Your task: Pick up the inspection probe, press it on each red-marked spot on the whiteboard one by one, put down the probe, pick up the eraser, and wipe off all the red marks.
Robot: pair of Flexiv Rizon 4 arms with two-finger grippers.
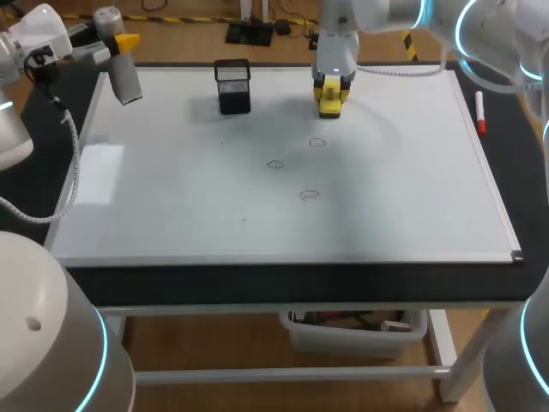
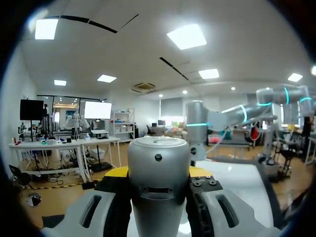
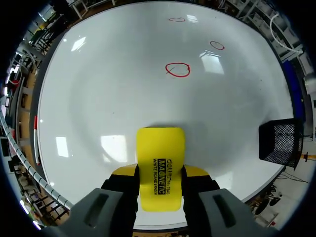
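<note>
The board (image 1: 171,206) covered most of the counter (image 1: 283,279). Three red rings lay on it, apart from one another: the nearest mark (image 1: 310,195), the middle mark (image 1: 275,164) and the far mark (image 1: 318,142). Beyond them, close to the board's far edge, the right jaws were clenched on the yellow eraser (image 3: 160,168), one finger against each of its sides. In the right wrist view it stuck out past the fingers toward the board, with the rings farther ahead. Whether the eraser touched the board could not be told. The black mesh holder (image 1: 233,86) stood well apart from it, on the left. A red marker (image 1: 480,116) lay along the board's right edge. At the far left corner the left jaws gripped the silver probe (image 2: 158,173). In the left wrist view it filled the gap between the fingers, its base cut off and the board ahead mostly hidden behind it.
</note>
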